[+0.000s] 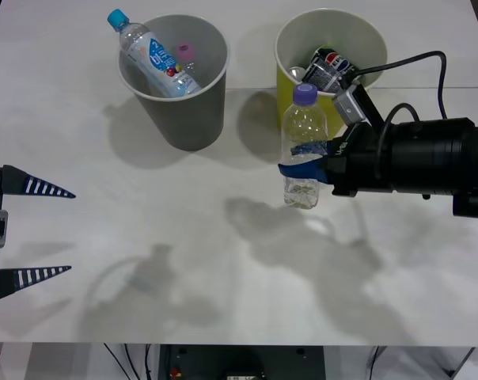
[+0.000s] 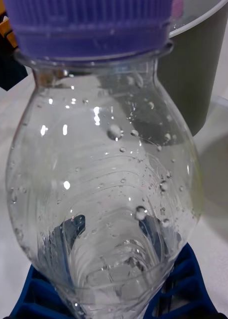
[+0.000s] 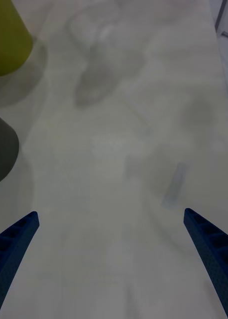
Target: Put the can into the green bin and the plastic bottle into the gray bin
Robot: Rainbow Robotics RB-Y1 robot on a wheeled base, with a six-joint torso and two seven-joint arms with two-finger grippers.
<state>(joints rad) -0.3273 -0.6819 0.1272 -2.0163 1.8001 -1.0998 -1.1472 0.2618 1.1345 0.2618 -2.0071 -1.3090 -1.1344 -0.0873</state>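
Front view: right gripper [image 1: 302,169] jaws clamp the plastic bottle [image 1: 304,127] upright

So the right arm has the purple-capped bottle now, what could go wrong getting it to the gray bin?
1. The right gripper clamps the plastic bottle around its thin, clear middle; it could buckle or slip on the way across.
2. The gray bin already holds two bottles, one sticking out over the rim, so the new one may catch or bounce out.
3. The green bin sits just behind the bottle; a careless swing could knock it.
The left gripper waits open at the table's left edge.
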